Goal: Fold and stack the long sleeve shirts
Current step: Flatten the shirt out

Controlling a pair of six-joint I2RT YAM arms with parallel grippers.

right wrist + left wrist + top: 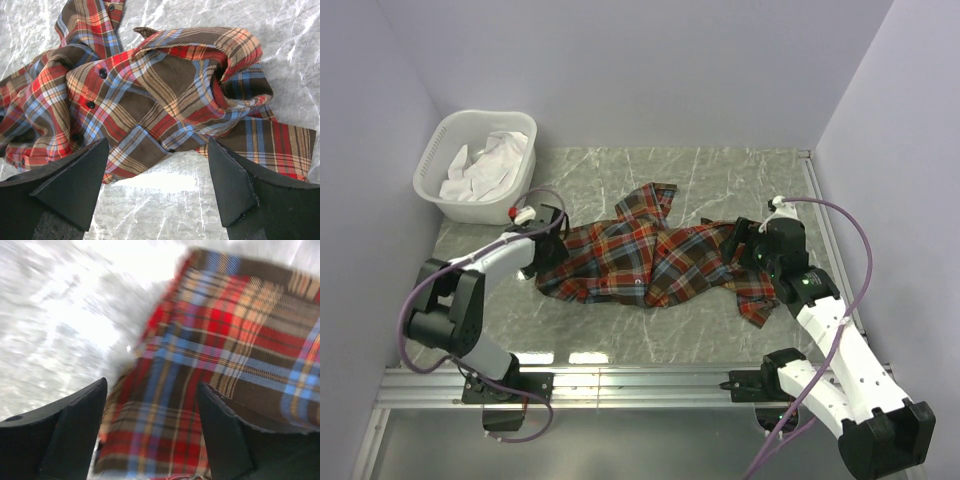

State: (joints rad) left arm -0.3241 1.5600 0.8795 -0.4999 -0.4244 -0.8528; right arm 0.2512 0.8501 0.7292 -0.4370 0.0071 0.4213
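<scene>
the plaid shirt (640, 262) lies crumpled across the middle of the desk (720, 170). the left jaws stand open over its left edge, and the right jaws stand open well above its bunched right end; neither grips cloth. to spread it well, each should pinch one layer at an outer edge, then pull apart low and evenly.
</scene>
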